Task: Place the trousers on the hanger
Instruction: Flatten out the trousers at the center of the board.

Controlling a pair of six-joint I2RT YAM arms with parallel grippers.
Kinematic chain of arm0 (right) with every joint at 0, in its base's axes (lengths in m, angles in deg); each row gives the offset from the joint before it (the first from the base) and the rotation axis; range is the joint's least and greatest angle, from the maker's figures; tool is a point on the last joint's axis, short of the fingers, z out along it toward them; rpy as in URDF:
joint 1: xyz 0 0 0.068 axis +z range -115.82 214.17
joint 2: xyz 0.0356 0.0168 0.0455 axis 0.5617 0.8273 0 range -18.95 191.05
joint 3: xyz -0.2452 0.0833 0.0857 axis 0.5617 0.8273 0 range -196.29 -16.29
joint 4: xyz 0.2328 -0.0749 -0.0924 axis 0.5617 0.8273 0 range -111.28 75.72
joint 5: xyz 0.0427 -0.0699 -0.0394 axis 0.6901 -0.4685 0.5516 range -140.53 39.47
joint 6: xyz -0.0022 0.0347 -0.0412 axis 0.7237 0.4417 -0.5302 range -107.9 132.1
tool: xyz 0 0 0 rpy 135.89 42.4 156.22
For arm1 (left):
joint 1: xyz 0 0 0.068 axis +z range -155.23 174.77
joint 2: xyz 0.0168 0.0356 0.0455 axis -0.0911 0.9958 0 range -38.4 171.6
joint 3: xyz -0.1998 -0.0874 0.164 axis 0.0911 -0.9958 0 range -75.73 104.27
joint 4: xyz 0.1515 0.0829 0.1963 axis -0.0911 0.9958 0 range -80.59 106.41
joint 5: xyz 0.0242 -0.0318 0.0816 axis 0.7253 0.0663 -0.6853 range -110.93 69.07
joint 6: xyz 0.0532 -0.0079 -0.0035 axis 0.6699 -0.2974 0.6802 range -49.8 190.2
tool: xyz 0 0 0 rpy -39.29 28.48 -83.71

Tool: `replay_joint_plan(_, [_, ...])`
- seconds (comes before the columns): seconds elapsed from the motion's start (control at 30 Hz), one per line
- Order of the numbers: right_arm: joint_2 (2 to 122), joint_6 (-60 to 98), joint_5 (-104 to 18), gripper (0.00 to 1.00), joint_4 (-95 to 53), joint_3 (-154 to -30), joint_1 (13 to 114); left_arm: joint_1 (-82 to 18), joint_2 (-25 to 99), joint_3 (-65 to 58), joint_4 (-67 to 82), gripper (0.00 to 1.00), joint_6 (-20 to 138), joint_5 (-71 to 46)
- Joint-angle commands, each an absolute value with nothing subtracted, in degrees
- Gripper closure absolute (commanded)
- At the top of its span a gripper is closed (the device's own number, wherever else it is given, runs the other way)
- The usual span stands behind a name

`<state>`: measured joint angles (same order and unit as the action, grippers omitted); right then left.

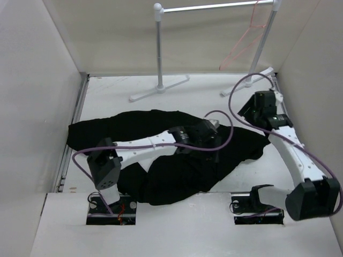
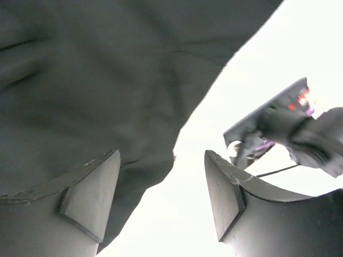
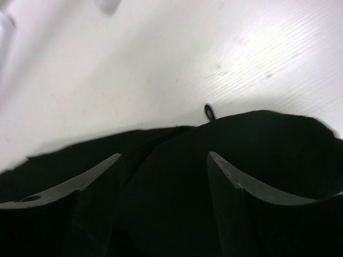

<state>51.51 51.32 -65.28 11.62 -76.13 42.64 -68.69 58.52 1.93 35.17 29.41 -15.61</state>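
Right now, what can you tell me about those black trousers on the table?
The trousers are black, soft, matte fabric, lying crumpled in a loose band across the white table. The left arm reaches over them. The left end effector and the right end effector hover open at their right-hand end, gripping nothing. A small dark loop pokes from that edge. The pink hanger hangs apart at the back.

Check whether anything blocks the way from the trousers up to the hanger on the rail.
No loose object lies on the table between the trousers and the hanger. The right arm reaches into that stretch, and the rail's foot sits under the hanger.
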Motion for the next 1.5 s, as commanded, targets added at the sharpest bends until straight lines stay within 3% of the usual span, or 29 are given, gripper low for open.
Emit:
replay_joint_plan(0.0, [45.4, 54.4, -66.1, 0.32, 16.1, -76.1, 37.0, -73.5, 62.7, 7.8, 32.0, 0.38, 35.7, -19.7])
replay_joint_plan(0.27, [35.5, 58.2, -53.6, 0.33, 19.1, -77.6, 22.8, -80.0, 76.8, 16.2, 29.5, 0.37, 41.4, -23.2])
replay_joint_plan(0.43, [33.2, 58.7, -52.6, 0.32, 19.8, -76.0, 22.3, -80.3, 82.8, 17.6, 32.6, 0.42, 44.4, -32.8])
replay_joint_plan(0.5, [32.6, 59.3, -52.6, 0.32, 19.4, -73.5, 22.6, -79.6, 82.8, 16.6, 34.1, 0.58, 45.2, -37.6])
replay_joint_plan(0.57, [31.9, 59.6, -52.4, 0.32, 18.8, -70.4, 22.8, -78.3, 80.6, 13.9, 34.5, 0.85, 45.9, -39.8])
replay_joint_plan(0.63, [31.2, 59.6, -52.7, 0.32, 18.9, -67.1, 23.1, -76.6, 76.2, 9.7, 34.5, 0.96, 45.6, -40.6])
replay_joint_plan(0.87, [31.2, 57.5, -56.0, 0.32, 21.8, -61.7, 27.3, -71.4, 57.6, -3.9, 35.1, 0.96, 43.6, -40.7])
replay_joint_plan(1.27, [27.5, 68.2, -58.0, 0.31, 31.3, -53.3, 44.1, -67.1, 49.8, -8.7, 34.1, 0.96, 40.3, -36.8])
replay_joint_plan(1.3, [27.3, 69.3, -57.6, 0.36, 30.8, -52.7, 44.7, -66.8, 49.5, -8.8, 34.1, 0.96, 40.3, -36.4])
replay_joint_plan(1.43, [31.0, 68.9, -56.2, 0.83, 23.8, -52.9, 43.9, -64.3, 48.2, -8.8, 34.1, 0.96, 40.7, -35.4])
replay_joint_plan(1.47, [32.8, 68.1, -55.8, 0.89, 20.9, -54.6, 43.8, -63.2, 47.9, -8.2, 34.1, 0.96, 40.8, -34.7])
